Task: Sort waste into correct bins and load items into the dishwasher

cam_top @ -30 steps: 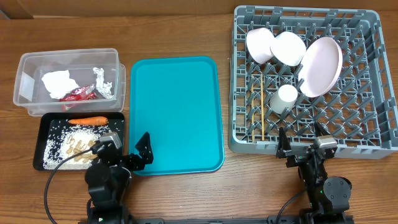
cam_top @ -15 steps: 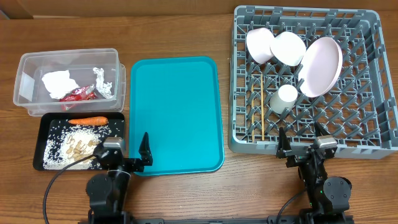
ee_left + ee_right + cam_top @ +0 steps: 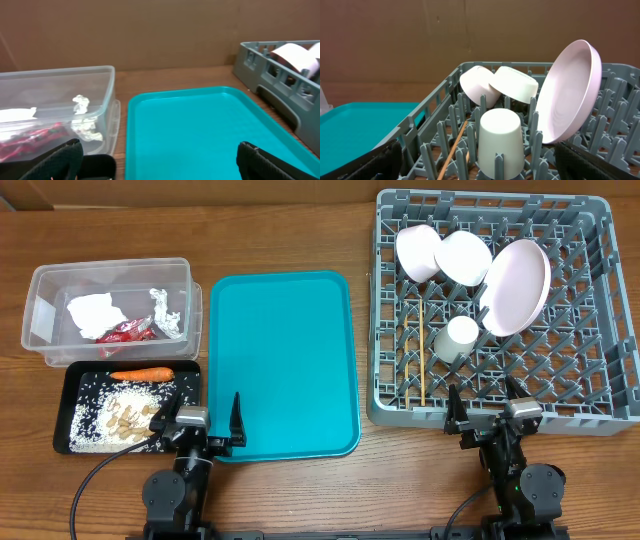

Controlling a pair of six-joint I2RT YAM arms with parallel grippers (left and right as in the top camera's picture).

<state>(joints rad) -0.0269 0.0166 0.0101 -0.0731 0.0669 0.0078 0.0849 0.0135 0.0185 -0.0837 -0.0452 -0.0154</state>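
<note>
Both arms are sitting folded low at the worktop's (image 3: 300,230) near edge. The left tool (image 3: 198,422) and right tool (image 3: 485,415) are spread wide, holding nothing. The plate (image 3: 515,285), bowls (image 3: 418,252) and cup (image 3: 462,335) are resting in the dish rack (image 3: 600,380), far right.

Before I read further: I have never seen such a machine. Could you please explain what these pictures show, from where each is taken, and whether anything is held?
This is a robot with two arms at a wooden table. One picture looks down from above; the other two come from a camera on each wrist, so the dark shapes at their lower corners are that arm's fingers. The left gripper and the right gripper are open and hold nothing. At left, a clear tub holds a tissue, a red wrapper and foil; the black tray holds a carrot, rice and food scraps. The teal tray is bare. The grey dish rack carries two bowls, a plate, a cup and chopsticks.
</note>
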